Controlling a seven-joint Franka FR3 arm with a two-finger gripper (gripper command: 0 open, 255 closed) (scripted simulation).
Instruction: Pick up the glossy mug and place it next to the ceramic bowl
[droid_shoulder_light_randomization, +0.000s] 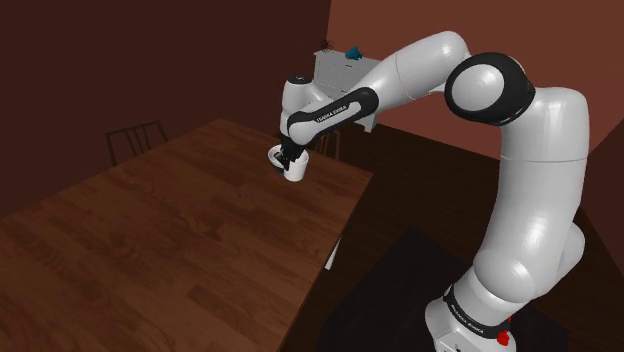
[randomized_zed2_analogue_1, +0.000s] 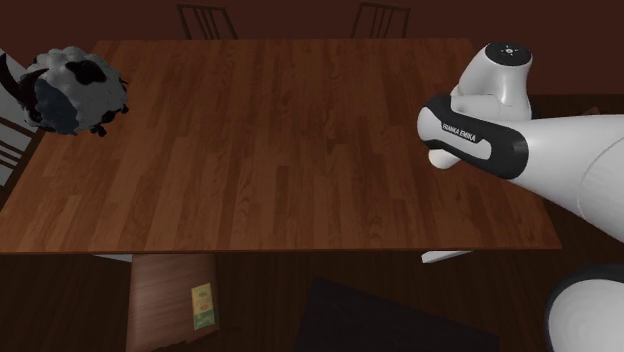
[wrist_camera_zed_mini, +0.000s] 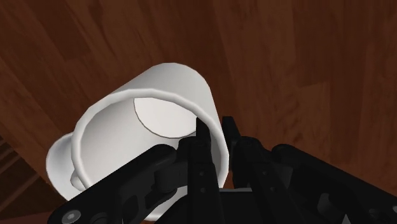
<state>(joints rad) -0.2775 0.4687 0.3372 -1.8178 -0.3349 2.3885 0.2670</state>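
A: How does the mug look?

B: The mug (wrist_camera_zed_mini: 137, 137) is plain white with a smooth wall, a rounded rim and a thick handle on the side away from the fingers. The inside is white too.

A: Do the fingers hold it?

B: Yes. The black fingers (wrist_camera_zed_mini: 202, 159) are nearly closed and pinch the wall of the mug. One stands inside the rim and the other outside.

A: Where is it?

B: In the shoulder view it hangs under the hand, over the far part of the desk (droid_shoulder_light_randomization: 180, 240), near the edge on that view's right. I cannot tell if its base touches the wood.

A: And the desk and the room?

B: The desk is made of dark brown wooden planks. The walls are dark reddish brown. A chair (droid_shoulder_light_randomization: 135, 140) stands behind the far side, and a grey cabinet (droid_shoulder_light_randomization: 345, 72) is by the wall behind the arm. A dark rug (droid_shoulder_light_randomization: 400, 300) lies on the floor beside the stand. In the second exterior view a fuzzy grey, black and white thing (randomized_zed2_analogue_1: 75, 92) sits at the desk's left edge.
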